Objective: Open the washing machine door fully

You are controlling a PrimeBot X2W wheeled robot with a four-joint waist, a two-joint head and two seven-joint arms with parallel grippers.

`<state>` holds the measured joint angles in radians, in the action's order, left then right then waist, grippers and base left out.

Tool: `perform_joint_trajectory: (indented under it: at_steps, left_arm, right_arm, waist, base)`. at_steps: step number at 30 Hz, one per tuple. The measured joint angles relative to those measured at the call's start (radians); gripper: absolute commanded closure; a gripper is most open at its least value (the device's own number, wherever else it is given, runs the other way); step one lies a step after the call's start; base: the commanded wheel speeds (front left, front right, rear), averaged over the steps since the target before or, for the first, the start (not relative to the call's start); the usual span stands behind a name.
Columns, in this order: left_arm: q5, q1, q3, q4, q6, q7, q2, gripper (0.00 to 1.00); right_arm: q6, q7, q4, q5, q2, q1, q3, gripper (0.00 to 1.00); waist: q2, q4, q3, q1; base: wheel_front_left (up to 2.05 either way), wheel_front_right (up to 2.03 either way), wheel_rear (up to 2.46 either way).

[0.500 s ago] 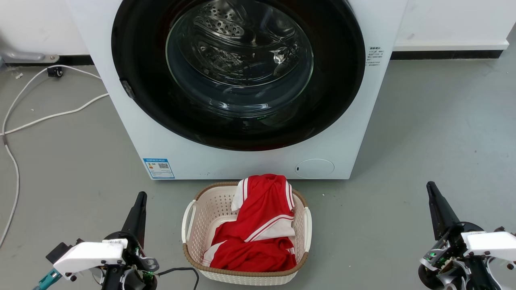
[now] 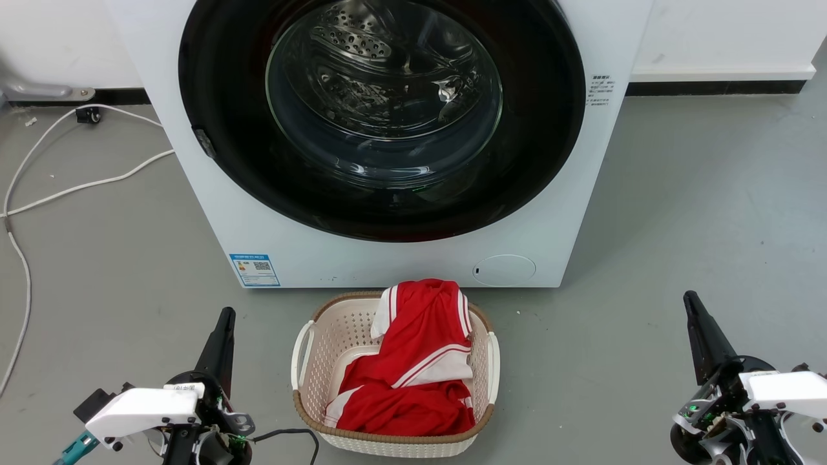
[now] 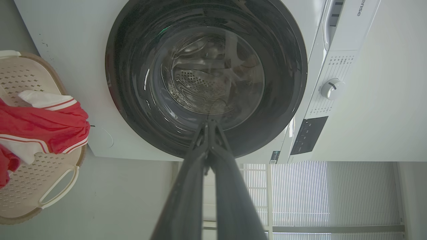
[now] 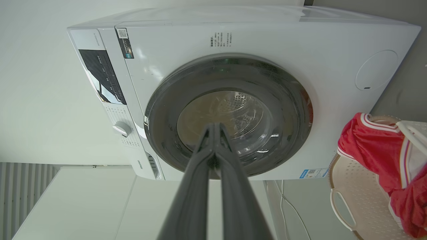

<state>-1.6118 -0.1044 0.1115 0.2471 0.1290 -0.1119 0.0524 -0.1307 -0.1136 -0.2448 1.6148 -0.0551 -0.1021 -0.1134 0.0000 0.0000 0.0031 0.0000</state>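
Observation:
The washing machine door (image 2: 213, 97) is a big round door with a glossy black rim and a clear glass bowl; it lies flush against the white machine front, shut. It also faces me in the left wrist view (image 3: 133, 83) and the right wrist view (image 4: 160, 133). My left gripper (image 2: 227, 312) rests low at the lower left, fingers pressed together, holding nothing. Over at the lower right, my right gripper (image 2: 689, 296) is likewise shut and empty. Both stand well short of the door. Fingertips meet in each wrist view (image 3: 209, 122) (image 4: 214, 125).
A cream laundry basket (image 2: 303, 361) with a red and white garment (image 2: 413, 368) sits on the grey floor right before the machine, between my grippers. White cables (image 2: 39, 194) trail over the floor at the left. A white wall and baseboard run behind.

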Motion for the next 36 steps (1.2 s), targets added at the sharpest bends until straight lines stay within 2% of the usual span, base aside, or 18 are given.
perform_joint_trajectory:
  at_steps: [13, 14, 22, 28, 31, 36]
  left_arm:
    - [0.000, 0.000, 0.000, 0.000, 0.000, 0.000, 0.000, 1.00]
    - [0.000, 0.002, -0.001, 0.006, 0.000, 0.000, -0.001, 0.00]
    - [0.001, 0.029, -0.024, 0.005, -0.001, 0.029, -0.004, 0.00]
    - [0.060, 0.029, -0.039, -0.028, -0.001, 0.058, -0.004, 0.00]
    - [0.122, 0.030, -0.038, -0.051, -0.001, 0.073, -0.004, 0.00]
    - [0.240, 0.035, -0.036, -0.089, -0.001, 0.095, -0.004, 0.00]
  right_arm:
    - [0.000, 0.000, 0.000, -0.003, 0.001, 0.000, 0.000, 1.00]
    - [0.000, 0.000, -0.004, -0.003, 0.001, 0.004, 0.000, 0.00]
    - [0.000, 0.030, -0.007, -0.005, 0.004, 0.036, 0.014, 0.00]
    - [0.000, 0.059, 0.023, -0.063, 0.004, 0.047, 0.017, 0.00]
    - [0.000, 0.073, 0.048, -0.134, 0.004, 0.050, 0.019, 0.00]
    - [0.000, 0.095, 0.095, -0.319, 0.004, 0.051, 0.036, 0.00]
  waist:
    - [0.0000, 0.000, 0.000, 0.0000]
    - [0.0000, 0.000, 0.000, 0.0000]
    - [0.0000, 0.000, -0.001, 0.0000]
    - [0.0000, 0.000, -0.002, 0.0000]
    - [0.0000, -0.001, -0.002, 0.0000]
    - [0.0000, -0.001, -0.003, 0.0000]
  base:
    - [0.00, 0.00, 0.00]
    - [0.00, 0.00, 0.00]
    - [0.00, 0.00, 0.00]
    - [0.00, 0.00, 0.00]
    - [0.00, 0.00, 0.00]
    - [0.00, 0.00, 0.00]
